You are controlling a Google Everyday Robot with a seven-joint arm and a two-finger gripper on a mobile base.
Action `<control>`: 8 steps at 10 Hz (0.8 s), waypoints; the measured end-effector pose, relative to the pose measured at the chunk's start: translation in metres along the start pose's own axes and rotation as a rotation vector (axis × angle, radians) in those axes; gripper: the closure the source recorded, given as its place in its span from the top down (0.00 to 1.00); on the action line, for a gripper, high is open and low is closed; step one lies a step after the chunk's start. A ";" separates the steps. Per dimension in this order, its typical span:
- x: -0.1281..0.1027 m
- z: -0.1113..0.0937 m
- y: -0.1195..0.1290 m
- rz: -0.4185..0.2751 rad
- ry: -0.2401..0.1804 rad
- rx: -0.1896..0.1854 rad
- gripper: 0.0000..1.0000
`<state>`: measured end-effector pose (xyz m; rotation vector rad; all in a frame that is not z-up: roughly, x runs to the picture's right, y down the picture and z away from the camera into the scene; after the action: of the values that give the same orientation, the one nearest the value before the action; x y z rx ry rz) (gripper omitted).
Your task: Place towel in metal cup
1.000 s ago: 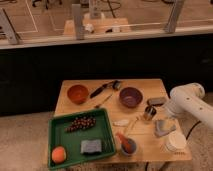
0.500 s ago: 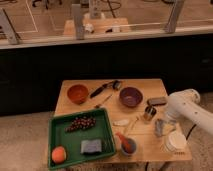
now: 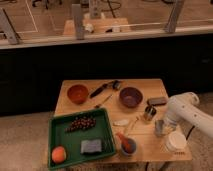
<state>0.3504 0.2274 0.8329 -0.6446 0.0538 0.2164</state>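
The metal cup (image 3: 149, 113) stands upright on the right part of the wooden table (image 3: 140, 85), just below a flat black object (image 3: 157, 101). My white arm reaches in from the right. The gripper (image 3: 160, 128) hangs low over the table, just right of and below the cup, close to it. A pale grey bunched shape at the gripper's end may be the towel. I cannot tell it apart from the gripper.
A white round container (image 3: 175, 141) sits below the gripper near the table's front right corner. Also here are a purple bowl (image 3: 130, 96), an orange bowl (image 3: 77, 93), a black brush (image 3: 104, 89), and a small bowl with a red utensil (image 3: 126, 144). A green tray (image 3: 54, 135) holds grapes, an orange and a grey pad.
My arm has dropped lower and shifted slightly left, bringing the gripper nearer the table beside the metal cup. The other things have not moved.
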 end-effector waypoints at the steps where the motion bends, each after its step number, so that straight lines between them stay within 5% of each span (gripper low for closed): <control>1: 0.000 0.004 0.001 0.001 0.002 -0.005 0.31; 4: -0.002 0.007 0.003 0.004 0.002 -0.014 0.12; 6: -0.004 0.003 0.002 0.021 -0.017 -0.021 0.12; 8: -0.002 -0.023 -0.011 0.055 -0.049 -0.010 0.12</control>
<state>0.3509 0.2049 0.8210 -0.6480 0.0234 0.2859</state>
